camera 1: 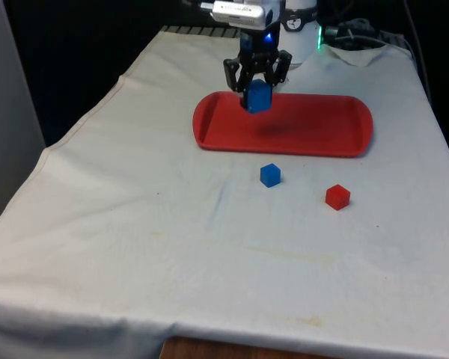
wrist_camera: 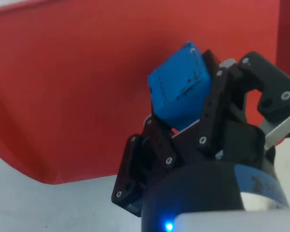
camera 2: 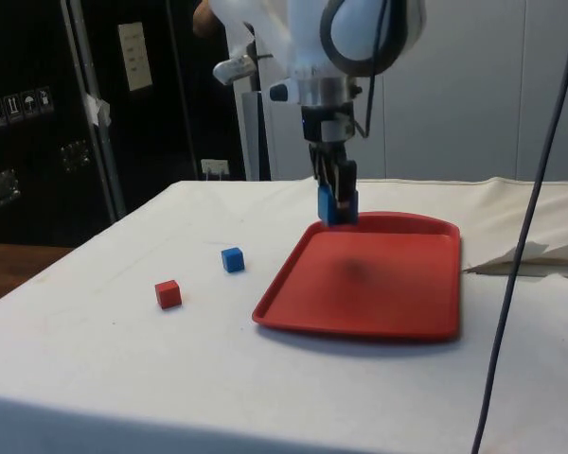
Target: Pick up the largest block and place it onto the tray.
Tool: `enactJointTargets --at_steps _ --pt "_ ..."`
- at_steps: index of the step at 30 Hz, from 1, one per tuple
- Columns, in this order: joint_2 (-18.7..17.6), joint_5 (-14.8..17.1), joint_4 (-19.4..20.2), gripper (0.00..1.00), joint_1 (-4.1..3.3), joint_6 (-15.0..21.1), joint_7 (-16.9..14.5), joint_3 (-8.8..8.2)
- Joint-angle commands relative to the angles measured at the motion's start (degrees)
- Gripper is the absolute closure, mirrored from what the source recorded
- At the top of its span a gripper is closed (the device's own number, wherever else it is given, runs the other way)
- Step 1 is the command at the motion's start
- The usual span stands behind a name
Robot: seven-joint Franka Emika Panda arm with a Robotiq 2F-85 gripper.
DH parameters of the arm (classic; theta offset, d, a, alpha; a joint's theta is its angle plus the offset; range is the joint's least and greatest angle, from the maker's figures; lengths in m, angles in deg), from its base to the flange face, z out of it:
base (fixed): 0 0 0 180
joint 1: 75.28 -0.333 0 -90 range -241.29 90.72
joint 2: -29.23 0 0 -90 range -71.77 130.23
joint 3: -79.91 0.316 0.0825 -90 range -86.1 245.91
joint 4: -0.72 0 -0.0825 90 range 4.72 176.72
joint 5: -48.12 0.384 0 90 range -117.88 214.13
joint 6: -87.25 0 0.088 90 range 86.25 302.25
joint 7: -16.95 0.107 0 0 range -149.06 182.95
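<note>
Gripper (camera 1: 258, 84) pinching large blue block (camera 1: 259, 96) skewed, above red tray (camera 1: 314, 127) near upper centre; risk: slip, bounce off tray.

No legible text, brand or number in any view. Side view, upper left of frame: pale rectangular label (camera 2: 133, 56) on the dark cabinet (camera 2: 38, 113), print too small to read. Same view, far left: small white pictogram stickers (camera 2: 20, 104) on the cabinet front, handling-symbol type, not readable. Front and wrist views: no markings on the objects shown.
</note>
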Motion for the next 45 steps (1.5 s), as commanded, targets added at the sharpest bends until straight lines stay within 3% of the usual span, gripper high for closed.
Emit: enactJointTargets --at_steps 1,3,4,5,7,13,14,16,24,29,31,32,37,38,39,45 --pt "-1.0 -1.9 0.5 1.00 -0.34 1.8 2.1 -0.06" --pt "-1.3 -2.1 1.1 1.00 -0.29 2.5 2.7 0.40" --pt "-0.2 -0.4 1.1 1.00 0.00 1.1 1.0 0.74" --pt "-1.4 -2.2 1.5 1.00 -0.34 2.9 3.0 0.63" --pt "-1.8 -2.4 2.3 1.00 -0.34 3.8 4.0 1.32" --pt "-2.6 -2.2 4.0 1.00 -0.40 5.8 5.3 2.64" --pt "-1.8 -0.9 3.9 1.00 0.00 4.5 3.8 3.09" --pt "-2.9 -1.8 4.5 1.00 -0.40 6.6 5.6 3.21" --pt "-4.7 0.2 5.6 1.00 0.11 9.3 6.0 5.39" --pt "-5.4 0.1 5.3 1.00 0.11 9.5 6.0 5.33" --pt "-5.8 -0.3 5.1 0.84 0.06 9.7 6.2 5.16" --pt "-5.3 -0.1 5.3 0.84 0.11 9.5 6.0 5.27" --pt "-5.0 -0.2 5.3 0.34 0.11 9.2 6.0 5.16" --pt "-5.0 -0.3 5.3 0.14 0.11 9.1 6.0 5.16" --pt "-5.0 -0.3 5.3 0.04 0.11 9.1 6.0 5.16" --pt "-5.0 -0.3 5.3 0.00 0.11 9.1 6.0 5.10"
